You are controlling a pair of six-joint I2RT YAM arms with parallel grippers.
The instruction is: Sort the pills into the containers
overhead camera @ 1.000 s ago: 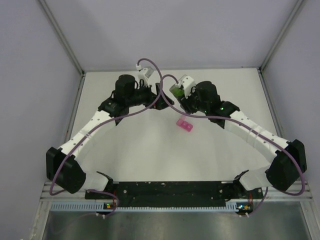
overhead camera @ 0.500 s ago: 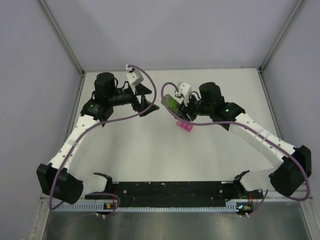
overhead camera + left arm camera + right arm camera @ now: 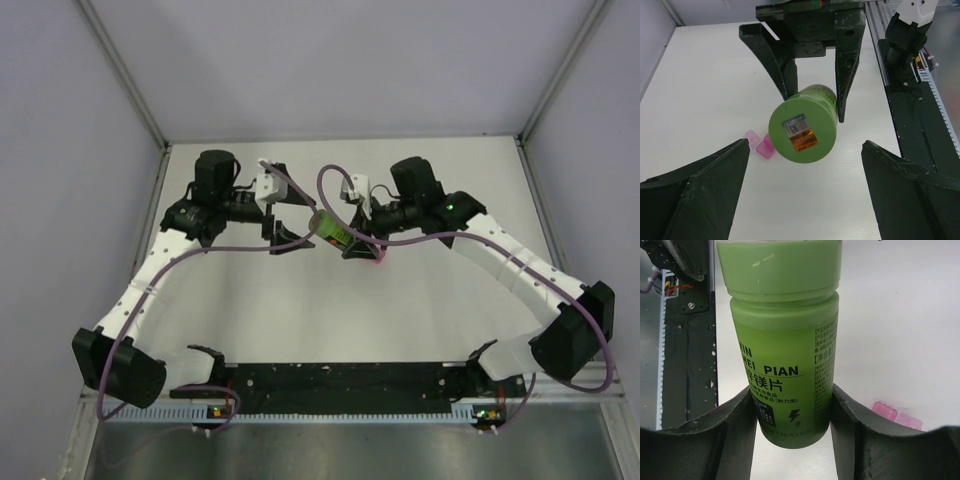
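Note:
My right gripper (image 3: 352,236) is shut on a green pill bottle (image 3: 328,228) and holds it on its side above the table, cap end pointing left. In the right wrist view both fingers (image 3: 735,435) press the lower body of the bottle (image 3: 785,340). My left gripper (image 3: 289,206) stands wide open just left of the bottle, apart from it. The left wrist view faces the bottle's (image 3: 802,127) stickered end. The pink containers (image 3: 760,145) lie on the table below the bottle, mostly hidden from above (image 3: 377,259), with one corner showing (image 3: 897,416). No pills show.
A black mounting rail (image 3: 330,380) runs along the near table edge, with the arm bases at its ends. Grey enclosure walls and metal posts (image 3: 140,100) close in the white table (image 3: 300,310) at the back and sides.
The right gripper has carried the bottle left and toward the near table edge, over the pink containers. The left gripper has swung round to face the bottle's end, staying open.

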